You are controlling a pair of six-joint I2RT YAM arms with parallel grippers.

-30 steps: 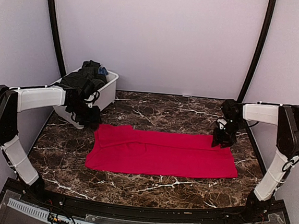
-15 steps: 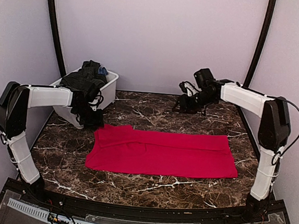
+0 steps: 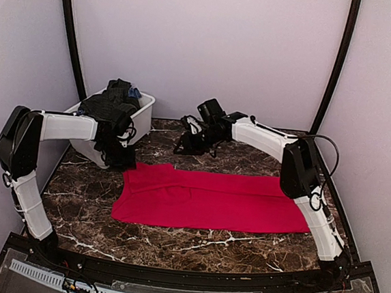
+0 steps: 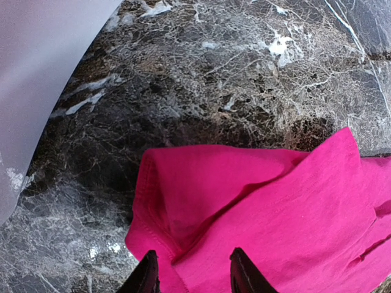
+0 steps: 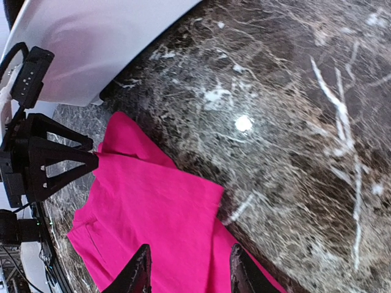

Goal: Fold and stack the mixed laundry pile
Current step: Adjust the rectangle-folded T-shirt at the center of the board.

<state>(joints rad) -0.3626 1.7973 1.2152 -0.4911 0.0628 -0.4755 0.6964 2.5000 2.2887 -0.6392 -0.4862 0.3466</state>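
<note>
Currently the red cloth [image 3: 211,201] lies flat across the middle of the table [image 3: 250,148], long edge running left to right, its upper-left corner rumpled into a small fold. Left gripper [image 4: 192,274] hovers over that corner, jaws parted, grasping nothing. Right gripper [image 5: 188,268] hangs over bare marble at upper centre, just behind the cloth's far edge, jaws likewise parted and empty. Other garments [image 3: 114,97] sit heaped in the bin [image 3: 146,108] at upper left. Judged step: taking hold of the far edge for a fold. Recommendation: left pinches the corner through every layer; right comes down on the same edge, well apart from left, so the edge lifts level and lands square on the near edge.
</note>
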